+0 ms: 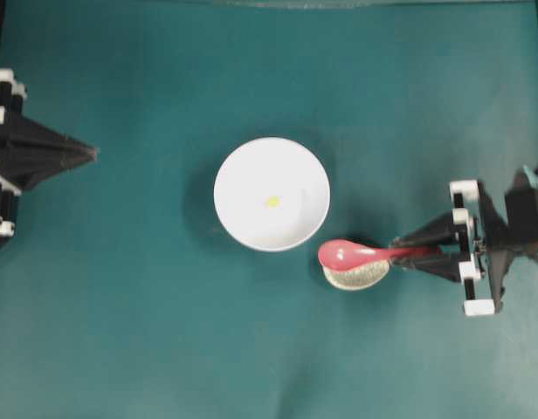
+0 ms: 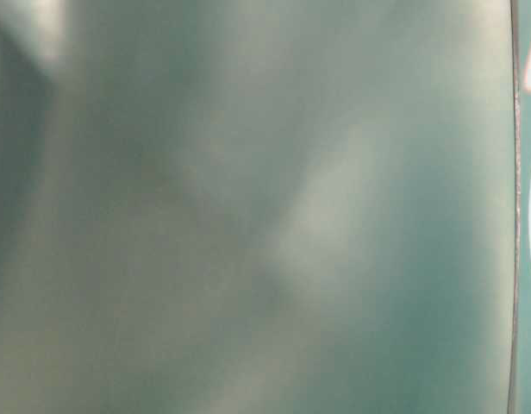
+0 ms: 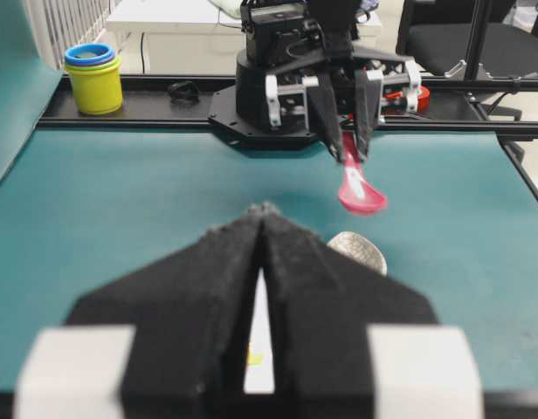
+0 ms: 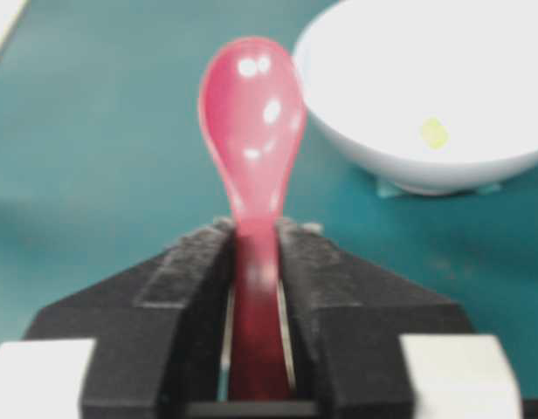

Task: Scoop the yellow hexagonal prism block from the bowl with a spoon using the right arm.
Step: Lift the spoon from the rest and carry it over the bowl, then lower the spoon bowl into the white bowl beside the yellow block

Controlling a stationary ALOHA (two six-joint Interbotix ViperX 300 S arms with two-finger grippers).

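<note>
The white bowl (image 1: 271,194) sits mid-table with the tiny yellow hexagonal prism block (image 1: 272,202) lying inside it, also visible in the right wrist view as the yellow block (image 4: 433,133) in the bowl (image 4: 409,166). My right gripper (image 1: 400,252) is shut on the handle of the pink-red spoon (image 1: 352,255), whose scoop hangs above the speckled spoon rest, just right of the bowl's rim. The spoon (image 4: 253,140) points forward between the fingers (image 4: 203,262). My left gripper (image 1: 93,153) is shut at the far left, holding nothing.
A small speckled spoon rest (image 1: 356,276) lies under the spoon's scoop, near the bowl's lower right. In the left wrist view a stack of yellow and blue cups (image 3: 93,78) stands beyond the table's far edge. The table-level view shows only a blur.
</note>
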